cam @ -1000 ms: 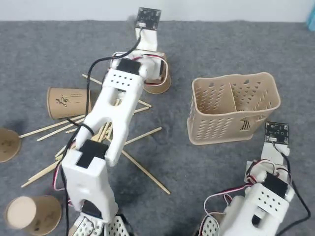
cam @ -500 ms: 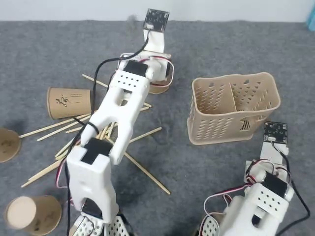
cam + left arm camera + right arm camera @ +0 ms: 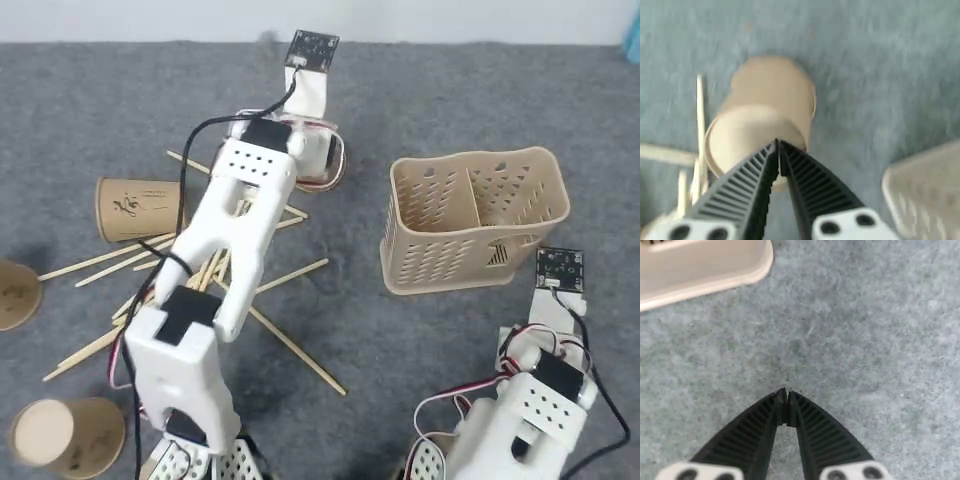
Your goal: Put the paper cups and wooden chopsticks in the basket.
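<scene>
Cup (image 3: 765,100) lies directly beneath closed left jaws.

My left claw (image 3: 778,146) and right claw (image 3: 785,392) are black, their inner faces ribbed with fine ridges, on white mounts with dark screw holes. The cup (image 3: 770,95) at my left claw is plain tan. A second cup (image 3: 140,208) is the same tan with a dark brush-stroke mark printed on it. The chopsticks (image 3: 290,275) are pale bare wood. The basket (image 3: 455,255) is beige, its walls patterned with rows of short slots. The carpet (image 3: 865,340) is mottled grey. My arms (image 3: 235,220) are white with black blocks and a black cable (image 3: 181,185).
</scene>
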{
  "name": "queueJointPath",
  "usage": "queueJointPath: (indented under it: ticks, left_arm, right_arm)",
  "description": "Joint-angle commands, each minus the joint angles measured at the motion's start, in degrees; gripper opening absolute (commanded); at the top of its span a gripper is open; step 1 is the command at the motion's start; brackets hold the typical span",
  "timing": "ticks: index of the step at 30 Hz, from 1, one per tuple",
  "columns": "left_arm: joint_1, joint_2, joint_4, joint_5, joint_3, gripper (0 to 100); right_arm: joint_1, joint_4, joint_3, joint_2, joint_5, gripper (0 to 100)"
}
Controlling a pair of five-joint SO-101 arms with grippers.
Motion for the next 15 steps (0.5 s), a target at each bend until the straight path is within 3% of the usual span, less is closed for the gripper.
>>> queueJointPath:
  ticks: [1,8,15]
  left_arm:
    - [-2.55,-2.46,13.27,-0.26,0.92,1]
    - [-8.26,-9.67,25.49,-3.52,5.49,1]
    - [-6.68,-37.71,30.59,-5.98,6.81,1]
  right_arm:
    - [-0.57,-1.01,-0.44,-1.1,-0.18,0.8]
    - [-0.66,-1.01,-0.35,-1.1,-0.18,0.8]
    - [-0.66,-1.01,-0.35,-1.1,-0.18,0.8]
